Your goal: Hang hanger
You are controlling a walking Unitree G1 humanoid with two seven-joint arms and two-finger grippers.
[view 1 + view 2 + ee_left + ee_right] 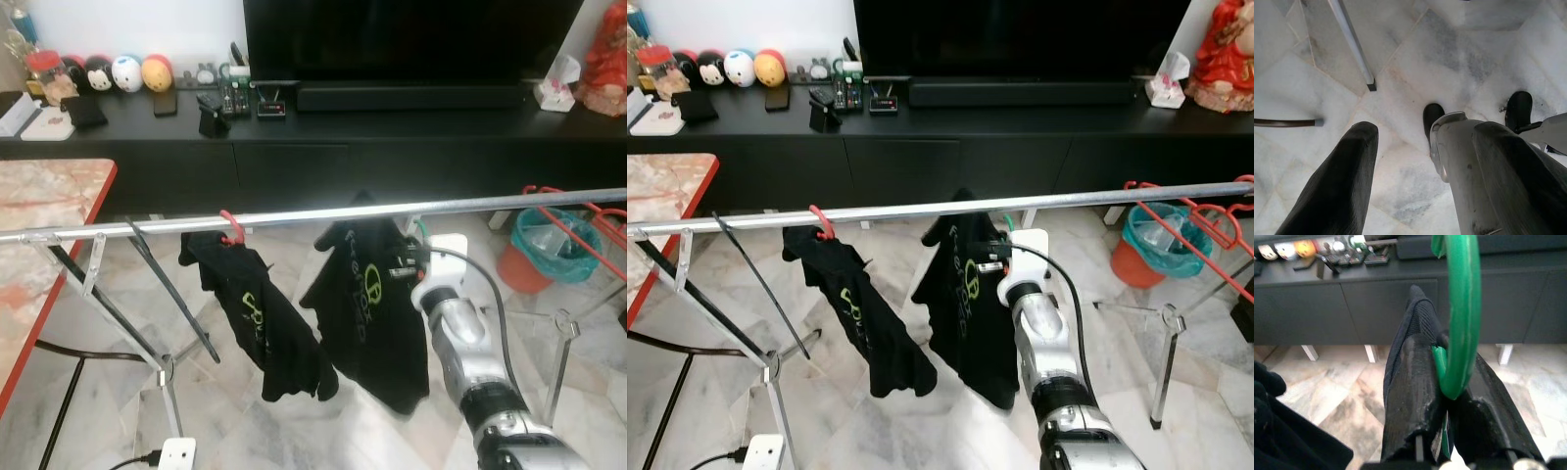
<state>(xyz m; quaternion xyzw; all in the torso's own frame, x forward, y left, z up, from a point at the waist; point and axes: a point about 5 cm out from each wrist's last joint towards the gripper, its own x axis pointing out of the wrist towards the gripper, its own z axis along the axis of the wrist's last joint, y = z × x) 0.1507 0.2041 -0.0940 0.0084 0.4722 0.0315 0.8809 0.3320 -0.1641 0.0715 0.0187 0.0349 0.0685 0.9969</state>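
My right gripper (409,262) is shut on a green hanger (1464,308) that carries a black shirt with a green logo (367,313). It holds the hanger just beneath the silver rail (323,214) of the drying rack, with the green hook (1007,223) close under the bar. The hook is not yet over the rail. To the left, a second black shirt (265,323) hangs from the rail on a red hanger (230,230). My left gripper (1420,161) hangs open, pointing down at the marble floor.
Red empty hangers (578,220) sit at the rail's right end above an orange bin (539,250). A black TV cabinet (392,137) runs behind the rack. A red-edged marble table (49,215) is at the left. A power strip (176,452) lies by the rack leg.
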